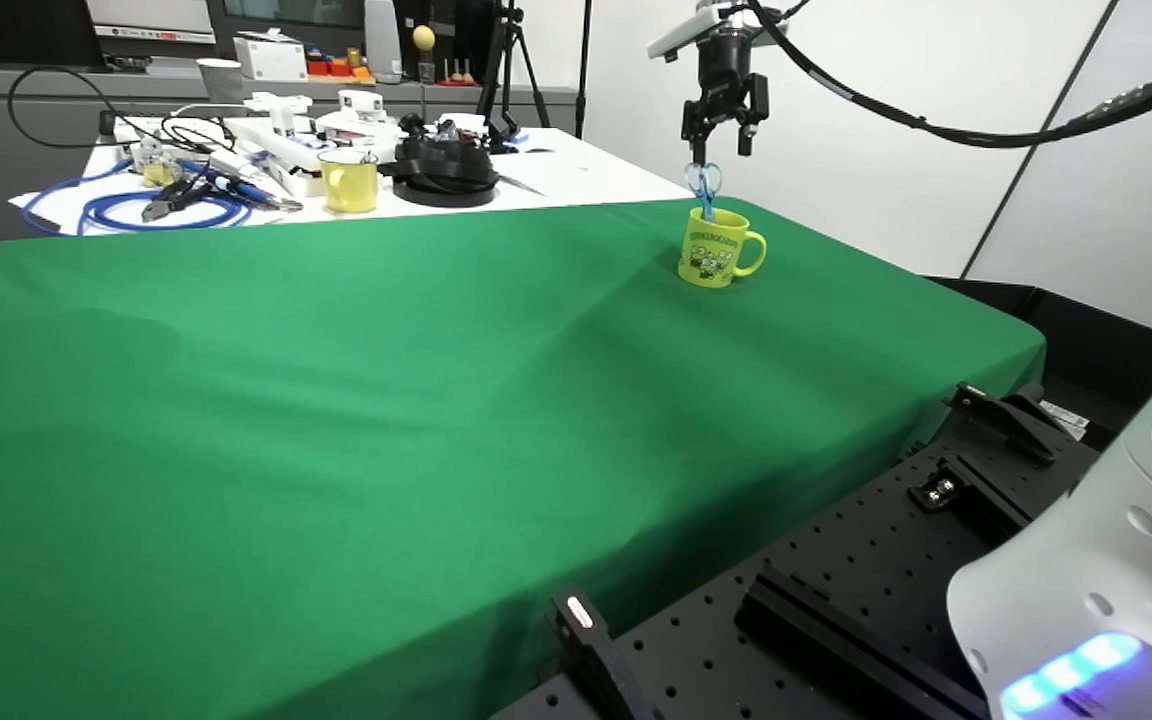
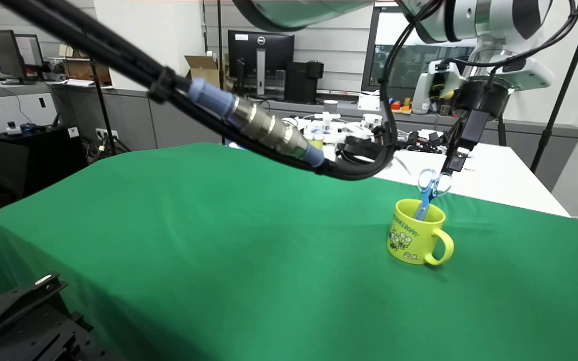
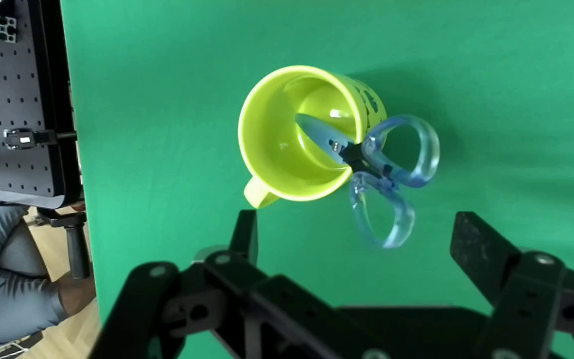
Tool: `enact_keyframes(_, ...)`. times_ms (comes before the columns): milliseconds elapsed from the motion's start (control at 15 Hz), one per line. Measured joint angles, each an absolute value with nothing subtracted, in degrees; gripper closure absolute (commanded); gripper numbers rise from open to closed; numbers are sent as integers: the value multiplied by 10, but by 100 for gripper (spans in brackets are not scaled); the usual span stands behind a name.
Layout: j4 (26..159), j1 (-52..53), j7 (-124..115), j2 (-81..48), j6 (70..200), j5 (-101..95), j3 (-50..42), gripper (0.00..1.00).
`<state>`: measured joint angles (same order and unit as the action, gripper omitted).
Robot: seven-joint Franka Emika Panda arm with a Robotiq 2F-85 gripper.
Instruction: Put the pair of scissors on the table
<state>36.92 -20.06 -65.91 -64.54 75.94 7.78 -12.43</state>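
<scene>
Slim light-blue scissors (image 3: 356, 153) are propped, loops up, in the glossy yellow mug (image 2: 405, 239) on the right of the green cloth-covered table (image 2: 269, 240). Probably light, stiff and slick, they are best pinched across both loops. The black gripper (image 3: 357, 218) is spread wide, nothing held.

Both exterior views face across the table (image 1: 386, 420) to the white table (image 1: 596, 178), angled down. An exterior view has the arm base (image 1: 1086, 560) in its near corner; an exterior view stands nearer the mug (image 2: 415, 239). The wrist view looks steeply down from close by, tilt uncertain. All share mug, scissors (image 3: 357, 155) and table.
</scene>
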Motion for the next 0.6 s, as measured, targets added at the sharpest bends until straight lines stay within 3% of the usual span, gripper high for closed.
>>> enact_keyframes(67, 369, -200, -658, -647, 760, 78, -124, 0)
enact_keyframes(133, 369, -199, -657, -648, 761, 78, -124, 25)
enact_keyframes(200, 369, -199, -654, -649, 762, 78, -124, 26)
enact_keyframes(600, 369, -191, -645, -658, 773, 77, -124, 68)
